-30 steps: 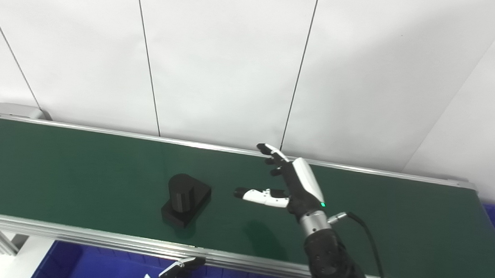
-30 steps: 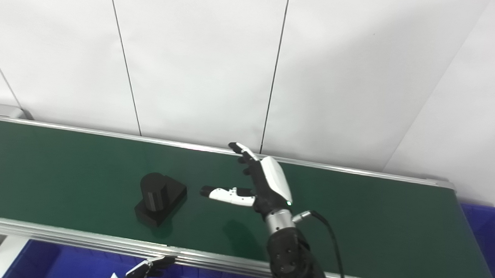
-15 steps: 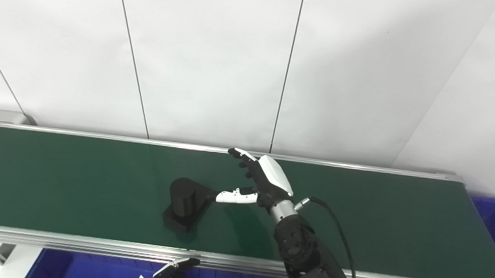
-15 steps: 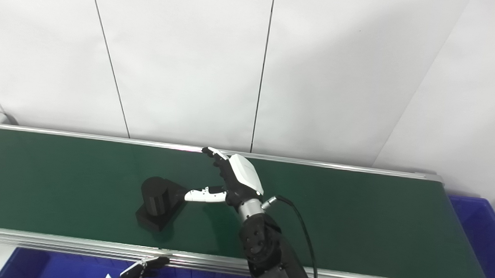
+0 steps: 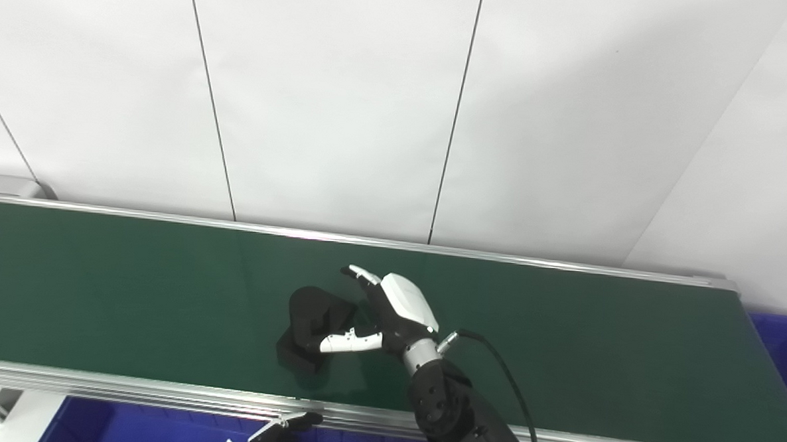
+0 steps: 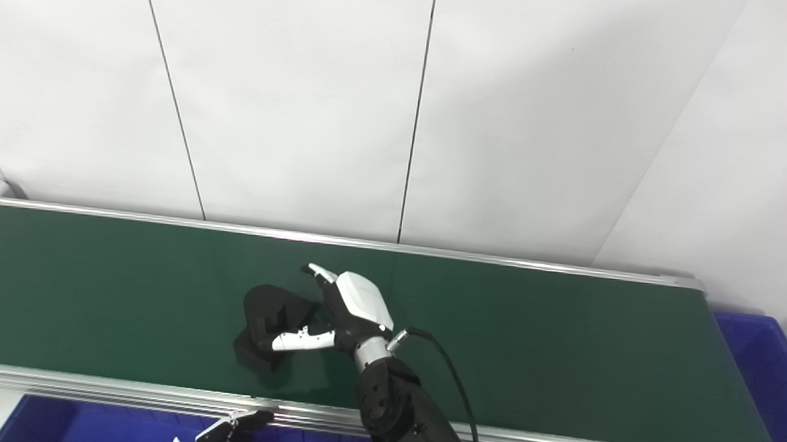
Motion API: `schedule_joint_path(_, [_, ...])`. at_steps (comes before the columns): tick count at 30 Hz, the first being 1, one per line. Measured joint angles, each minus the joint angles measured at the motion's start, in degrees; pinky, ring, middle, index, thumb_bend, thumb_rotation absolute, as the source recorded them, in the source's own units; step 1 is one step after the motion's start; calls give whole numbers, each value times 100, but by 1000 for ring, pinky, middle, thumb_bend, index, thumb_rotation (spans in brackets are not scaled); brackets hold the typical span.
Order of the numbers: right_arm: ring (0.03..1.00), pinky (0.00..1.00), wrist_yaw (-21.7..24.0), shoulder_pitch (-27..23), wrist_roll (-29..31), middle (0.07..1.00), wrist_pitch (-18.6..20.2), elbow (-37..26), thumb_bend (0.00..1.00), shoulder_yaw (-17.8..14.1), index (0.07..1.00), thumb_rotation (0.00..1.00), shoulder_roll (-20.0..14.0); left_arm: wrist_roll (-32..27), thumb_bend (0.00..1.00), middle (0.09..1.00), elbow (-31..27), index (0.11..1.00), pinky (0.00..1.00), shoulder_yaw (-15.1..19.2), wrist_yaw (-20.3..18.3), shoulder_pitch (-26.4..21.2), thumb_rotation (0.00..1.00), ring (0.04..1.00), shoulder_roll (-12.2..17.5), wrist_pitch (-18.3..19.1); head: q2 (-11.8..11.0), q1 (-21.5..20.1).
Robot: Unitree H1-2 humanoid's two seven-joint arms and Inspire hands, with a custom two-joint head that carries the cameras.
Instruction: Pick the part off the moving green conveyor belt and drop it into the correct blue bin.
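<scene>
A: Part [image 5: 309, 323] position: on the green conveyor belt [image 5: 132, 282], roughly midway along its length and nearer the front edge than the rear edge. It is a black block with a rounded upper body on a flat base.

B: State of the right hand [image 5: 379, 313]?

A: Open, not yet closed around the part. The thumb [image 5: 348, 342] lies across the part's near side and the fingers [image 5: 358, 272] are still extended beyond it. Contact appears made, but there is no firm grip yet. The part rests on the belt.

B: And the left hand [image 5: 278, 435]?

A: Only dark fingertips show below the belt's front rail, above the blue bin [image 5: 159, 426]. Its state cannot be determined.

B: Handling properties?

A: Judged rigid and solid, probably moderately heavy for its size. The matte black surface should not be very slippery. It is unlikely to be fragile.

B: Recommended hold?

A: Across the rounded upper body, thumb opposing fingers, low enough that the base does not tip. A second blue bin [image 5: 783, 357] sits past the belt's right end.
</scene>
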Motion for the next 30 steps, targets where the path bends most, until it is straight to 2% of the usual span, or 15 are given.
schedule_joint_path(5, [913, 886, -96, -52, -120, 929, -9, 199, 1000, 127, 922, 579, 51, 0, 820, 797, -8, 729, 725, -58, 6, -12, 331, 779, 0, 0, 18, 18])
schedule_joint_path(11, [897, 838, -308, -118, -270, 929, -13, 398, 990, 260, 929, 581, 138, 0, 826, 796, -22, 726, 723, -74, 30, -11, 333, 779, 0, 0, 44, 35])
schedule_joint_path(15, [893, 842, -546, -247, -365, 922, -30, 666, 979, 318, 926, 584, 207, 1, 825, 798, -52, 727, 722, -74, 51, -11, 335, 782, -1, 0, 53, 26])
schedule_joint_path(19, [877, 838, -866, -319, -367, 903, -156, 1012, 962, 324, 906, 543, 341, 5, 821, 796, -56, 726, 710, -92, 103, -8, 342, 777, 3, 0, 97, 26])
schedule_joint_path(21, [834, 780, -1029, -362, -346, 860, -305, 1195, 842, 298, 828, 447, 396, 15, 819, 798, -66, 726, 707, -108, 135, -9, 341, 778, 5, 0, 105, 9])
schedule_joint_path(22, [829, 773, -1151, -391, -340, 856, -378, 1313, 828, 282, 819, 434, 420, 17, 819, 798, -67, 725, 706, -116, 147, -8, 341, 778, 5, 0, 105, 9])
schedule_joint_path(23, [808, 748, -1310, -412, -332, 838, -437, 1418, 750, 249, 777, 357, 458, 29, 818, 797, -68, 726, 705, -124, 158, -8, 341, 777, 8, 0, 132, 9])
schedule_joint_path(24, [786, 728, -1476, -439, -324, 815, -505, 1532, 605, 218, 613, 234, 498, 52, 817, 798, -69, 727, 705, -137, 193, -8, 343, 778, 13, 0, 132, 9])
schedule_joint_path(25, [777, 722, -1639, -451, -322, 801, -589, 1629, 552, 206, 556, 185, 525, 54, 818, 800, -72, 728, 701, -144, 202, -8, 346, 779, 16, 0, 149, 9])
schedule_joint_path(27, [774, 719, -1881, -454, -320, 782, -743, 1754, 505, 207, 508, 142, 557, 50, 825, 796, -85, 725, 704, -136, 203, -4, 336, 778, 18, 0, 149, 9])
schedule_joint_path(30, [774, 715, -2171, -455, -310, 769, -999, 1845, 493, 215, 496, 132, 585, 45, 816, 798, -100, 730, 712, -123, 202, 3, 329, 780, 17, 0, 176, 0])
